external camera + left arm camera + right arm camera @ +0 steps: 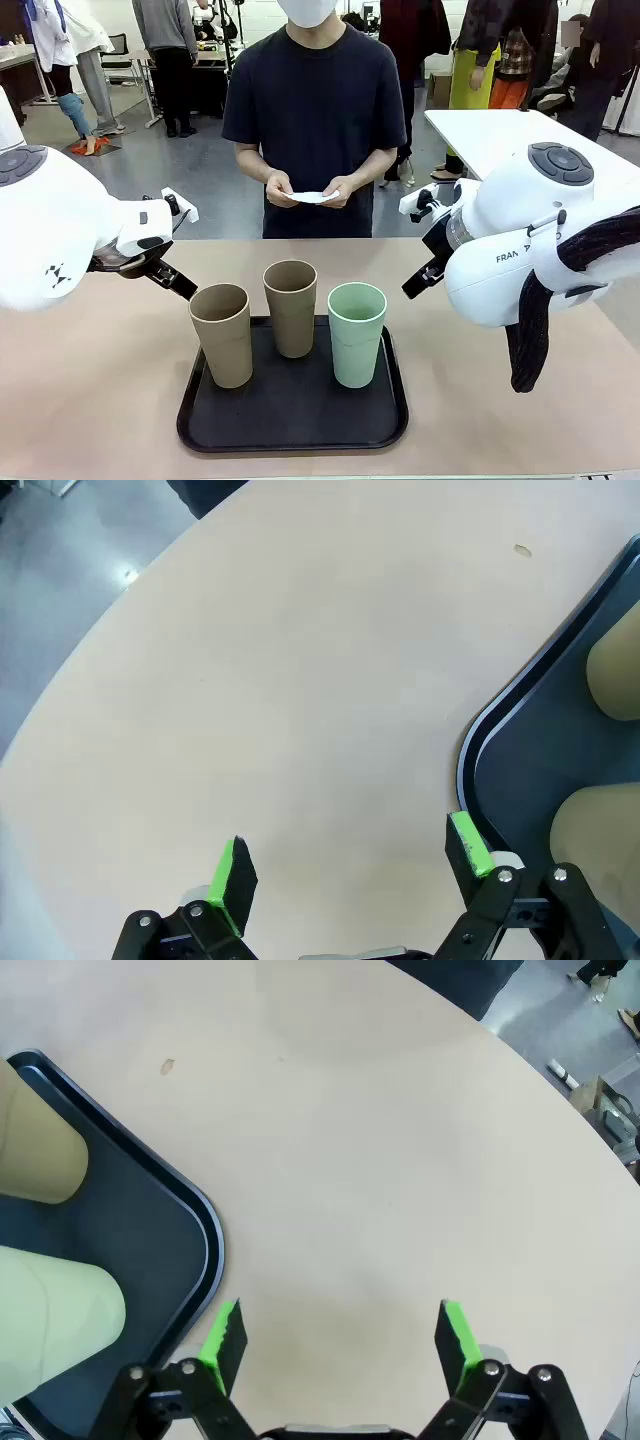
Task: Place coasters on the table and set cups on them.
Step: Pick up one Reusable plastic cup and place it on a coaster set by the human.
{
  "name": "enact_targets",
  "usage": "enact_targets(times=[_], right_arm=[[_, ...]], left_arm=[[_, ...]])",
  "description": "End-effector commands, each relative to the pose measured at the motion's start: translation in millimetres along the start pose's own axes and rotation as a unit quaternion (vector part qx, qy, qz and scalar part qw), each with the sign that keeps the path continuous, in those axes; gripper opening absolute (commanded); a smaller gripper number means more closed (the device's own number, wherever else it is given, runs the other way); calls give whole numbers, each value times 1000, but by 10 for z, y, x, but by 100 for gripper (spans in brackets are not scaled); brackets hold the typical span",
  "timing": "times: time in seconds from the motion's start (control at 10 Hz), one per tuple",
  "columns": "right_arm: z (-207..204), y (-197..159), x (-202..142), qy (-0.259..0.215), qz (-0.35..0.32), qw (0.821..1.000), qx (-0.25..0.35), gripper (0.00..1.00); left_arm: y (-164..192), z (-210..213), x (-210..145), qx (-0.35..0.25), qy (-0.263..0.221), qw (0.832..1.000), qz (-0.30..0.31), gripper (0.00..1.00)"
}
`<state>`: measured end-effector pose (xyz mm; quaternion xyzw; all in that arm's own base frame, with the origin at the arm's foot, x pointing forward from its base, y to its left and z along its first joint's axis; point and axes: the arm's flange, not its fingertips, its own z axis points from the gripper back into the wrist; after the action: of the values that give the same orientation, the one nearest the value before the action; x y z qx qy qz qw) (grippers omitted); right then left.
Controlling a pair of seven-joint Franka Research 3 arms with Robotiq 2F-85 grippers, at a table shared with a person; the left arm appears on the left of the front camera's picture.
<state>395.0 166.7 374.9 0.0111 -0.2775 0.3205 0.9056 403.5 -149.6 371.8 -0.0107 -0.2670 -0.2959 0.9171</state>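
Three cups stand upright on a black tray (290, 425): a tan one (221, 335) at the left, a tan one (290, 307) in the middle and a mint green one (357, 333) at the right. The person across the beige table (90, 390) holds white paper coasters (313, 196) in both hands at waist height. My left gripper (185, 288) hovers open just left of the tray; in the left wrist view it (350, 860) is empty over bare table beside the tray rim (478, 742). My right gripper (340, 1332) is open and empty right of the tray rim (212, 1245).
The wrist views catch the cups on the tray: tan ones (600, 830) beside the left gripper, the mint one (55, 1320) beside the right. A white-topped table (480, 130) stands at the back right. Bare tabletop lies on both sides of the tray.
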Motion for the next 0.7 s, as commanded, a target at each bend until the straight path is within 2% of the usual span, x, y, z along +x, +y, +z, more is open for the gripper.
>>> enact_targets(times=[0.0,0.6], right_arm=[[0,2,0,0,0,1000,0,100],[0,2,0,0,0,1000,0,100]], left_arm=[[-1,0,0,0,0,1000,0,100],[-1,0,0,0,0,1000,0,100]])
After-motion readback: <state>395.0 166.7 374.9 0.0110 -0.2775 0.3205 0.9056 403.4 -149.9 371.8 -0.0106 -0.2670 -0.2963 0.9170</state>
